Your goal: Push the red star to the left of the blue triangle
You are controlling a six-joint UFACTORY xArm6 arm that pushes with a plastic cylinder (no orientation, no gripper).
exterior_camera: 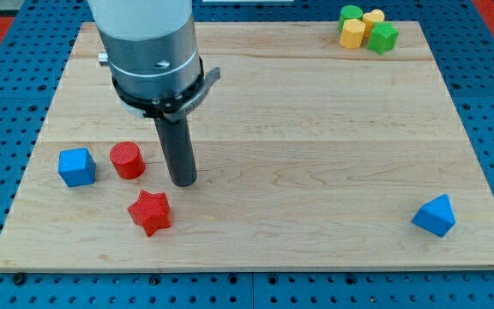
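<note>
**Red star low on the left, blue triangle far right**

Red star [150,212] sits lower left on your wooden board [316,129]. My tip [183,181], a bare rod grasping nothing, stands just above-right of it, beside the red cylinder [128,160]. The blue triangle [435,215] lies well apart, lower right.

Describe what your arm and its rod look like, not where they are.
My arm ends in a pale grey cylinder with a metallic band, then a black collar with small side tabs. Below it hangs a straight dark rod, round in section, down to my tip. No cables or markings are visible.
</note>
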